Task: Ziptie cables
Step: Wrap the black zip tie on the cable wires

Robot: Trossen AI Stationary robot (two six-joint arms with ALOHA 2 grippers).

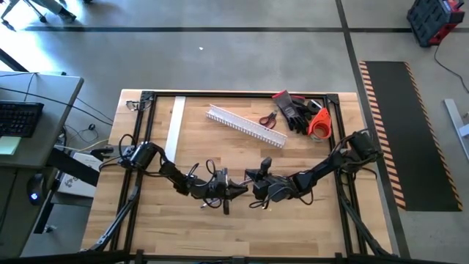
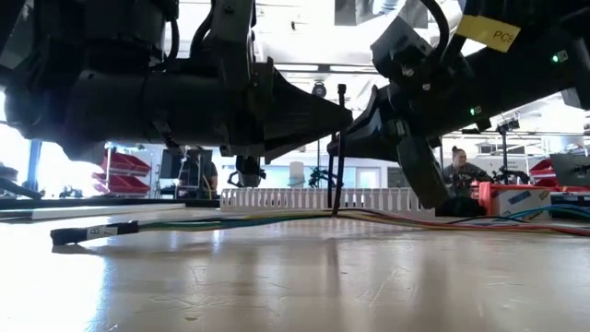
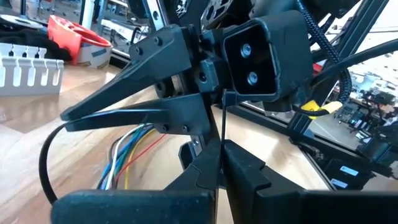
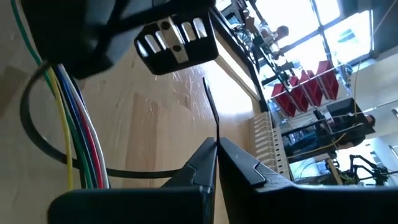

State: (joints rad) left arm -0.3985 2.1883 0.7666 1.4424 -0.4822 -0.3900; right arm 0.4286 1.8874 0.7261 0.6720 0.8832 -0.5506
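Note:
The cables (image 2: 230, 221), several thin coloured wires (image 3: 127, 155) (image 4: 78, 137), lie along the table's middle. A black zip tie (image 2: 339, 157) loops round them (image 4: 28, 118) and stands upright above them. My left gripper (image 1: 233, 189) (image 3: 221, 149) comes in from the table's left. My right gripper (image 1: 256, 189) (image 4: 216, 146) comes in from the right. Their tips meet at the tie, both shut on it. My left gripper pinches the zip tie's thin strap (image 3: 222, 134) between its two fingertips, coming in level from the table's left and lying across the strap. The strap runs on past the fingers, upright. My right gripper pinches the strap (image 4: 214, 134) between its fingertips, slanting slightly down from the table's right. A thin tail (image 4: 208, 99) sticks out beyond the fingers. From the fingers the strap curves round the cables, which stay on the table.
A white comb-toothed duct (image 1: 245, 125) lies at the far middle, with red-handled cutters (image 1: 267, 117), black gloves (image 1: 297, 110) and an orange object (image 1: 319, 123) at the far right. A white strip (image 1: 174, 128) lies far left. Black frame rails (image 1: 341, 139) border the table. People show beyond it.

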